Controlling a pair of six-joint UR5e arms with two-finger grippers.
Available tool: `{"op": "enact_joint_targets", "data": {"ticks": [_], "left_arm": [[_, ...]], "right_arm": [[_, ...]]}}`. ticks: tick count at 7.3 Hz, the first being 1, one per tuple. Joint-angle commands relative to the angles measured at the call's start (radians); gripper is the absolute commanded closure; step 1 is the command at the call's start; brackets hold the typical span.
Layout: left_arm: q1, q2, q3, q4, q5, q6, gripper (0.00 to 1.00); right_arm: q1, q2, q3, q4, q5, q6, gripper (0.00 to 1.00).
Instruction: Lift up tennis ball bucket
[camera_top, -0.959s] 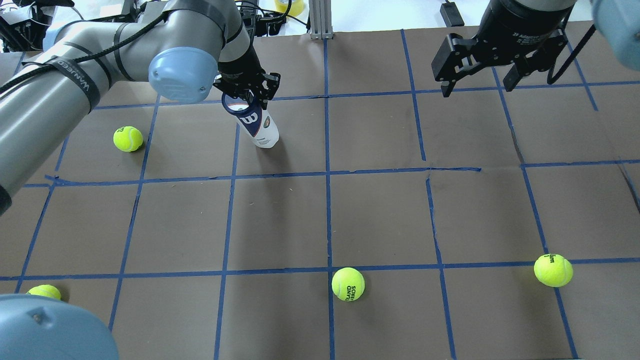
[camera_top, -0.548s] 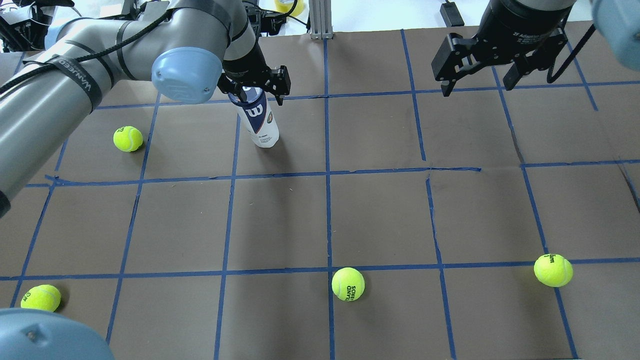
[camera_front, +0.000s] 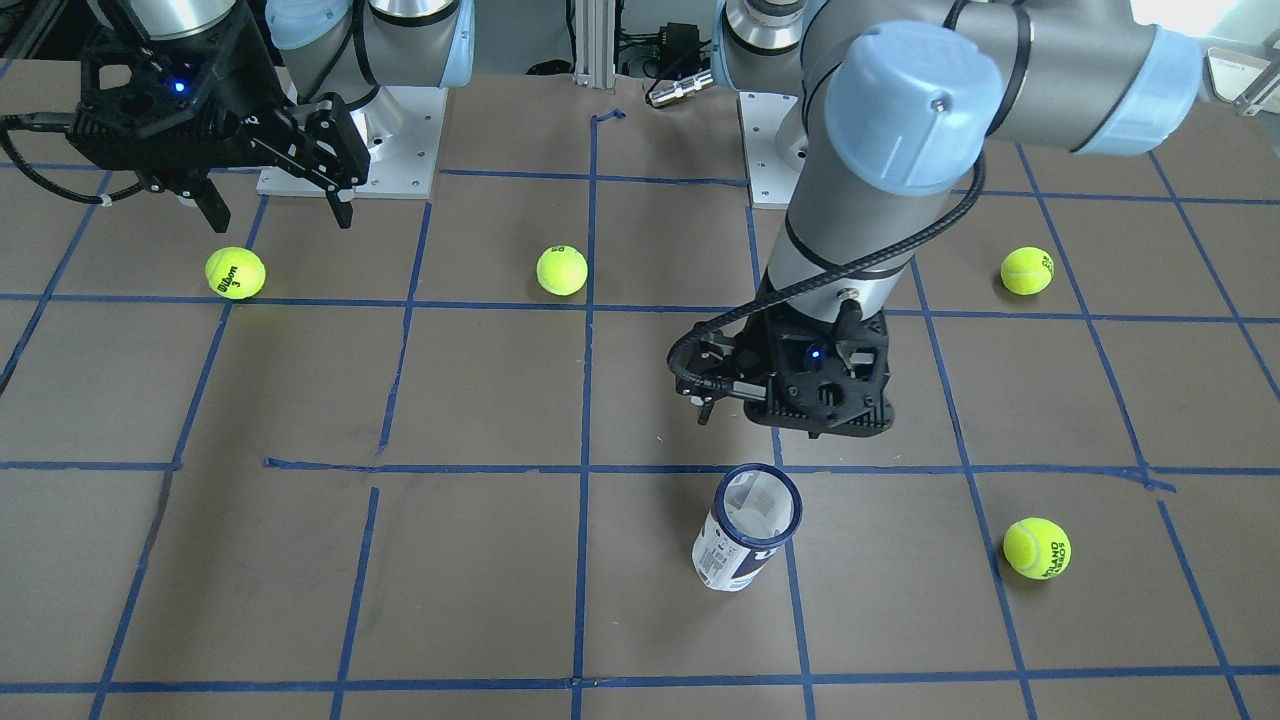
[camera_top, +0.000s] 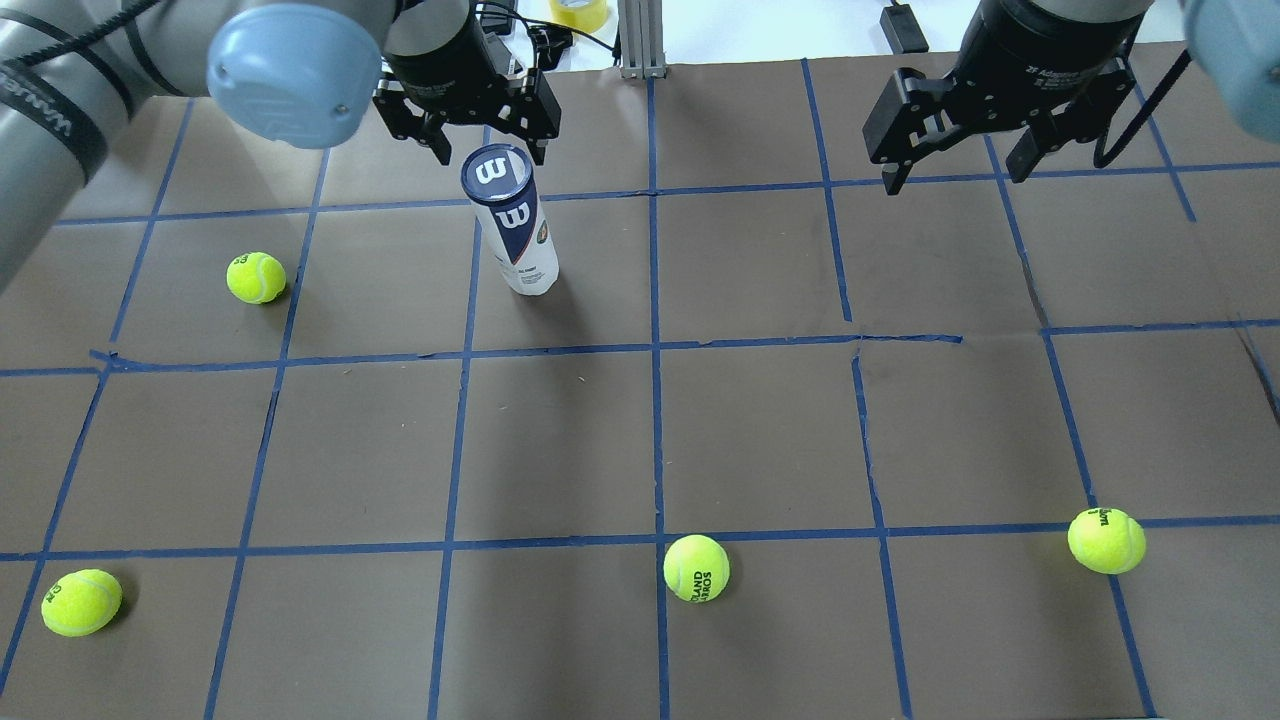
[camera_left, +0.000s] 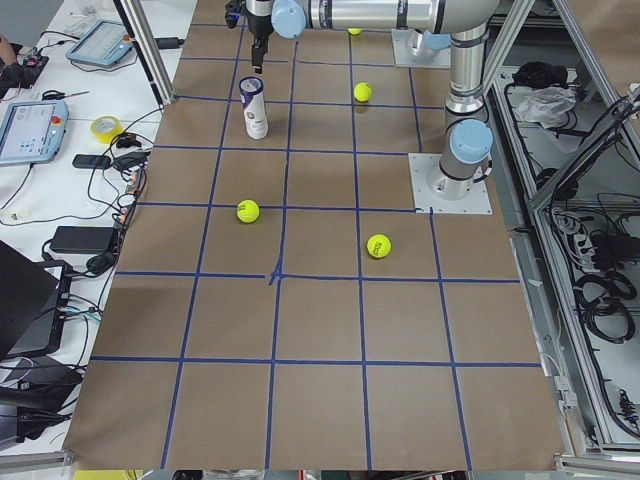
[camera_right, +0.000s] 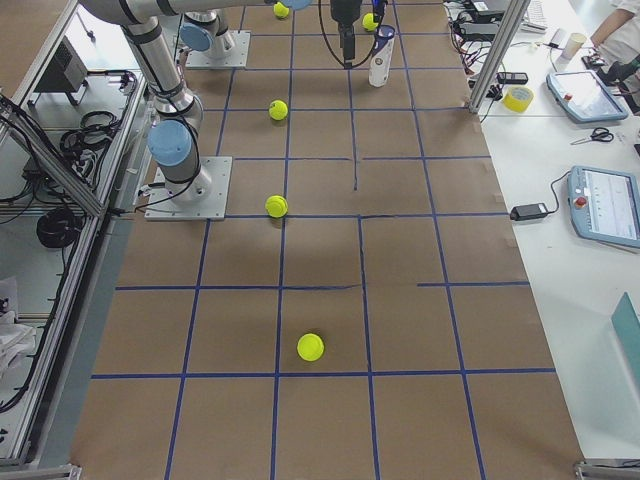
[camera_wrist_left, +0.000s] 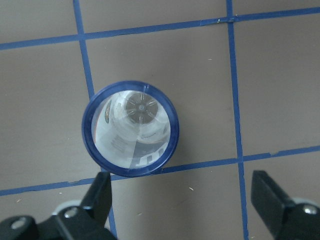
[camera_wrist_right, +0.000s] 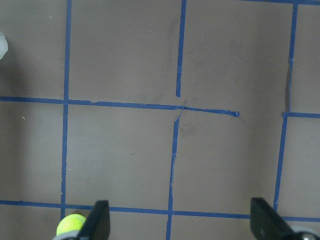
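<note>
Just changed: The left gripper (camera_wrist_left: 181, 180), which a second ago clasped the top of the leaning tennis ball bucket (camera_top: 515, 235), has let go and risen clear. Its fingers now stand wide apart with nothing between them.
Meaning for the task: The bucket stands upright on its own, so the job of raising it looks done. If a carry off the table (camera_top: 760, 430) is meant, a fresh grasp would be needed.
Bucket's place: Below the left gripper and a little ahead of its fingers, closer to one finger than the other in the wrist view, touching neither. It is well apart from the right gripper (camera_top: 955, 175).
Bucket's look: A slim clear tube, blue-rimmed, with a white label, a navy band and a W mark. Seen down through its clear top it appears empty, the base showing.
Right gripper: Spread open and empty, hanging above the table.
Around: Yellow-green tennis balls (camera_top: 256, 277) lie scattered, none near either gripper's fingers.
</note>
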Motion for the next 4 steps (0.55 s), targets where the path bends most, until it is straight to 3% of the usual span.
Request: {"op": "enact_joint_targets", "data": {"ticks": [1,4], "left_arm": [[0.11,0.069,0.014,-0.096,-0.004,0.075,0.0],[0.24,0.158,-0.021,-0.193,0.007,0.081,0.0]], "right_arm": [[0.0,0.0,0.001,0.002,0.0,0.001,0.0],[0.0,0.0,0.0,0.004,0.0,0.002,0.0]]}}
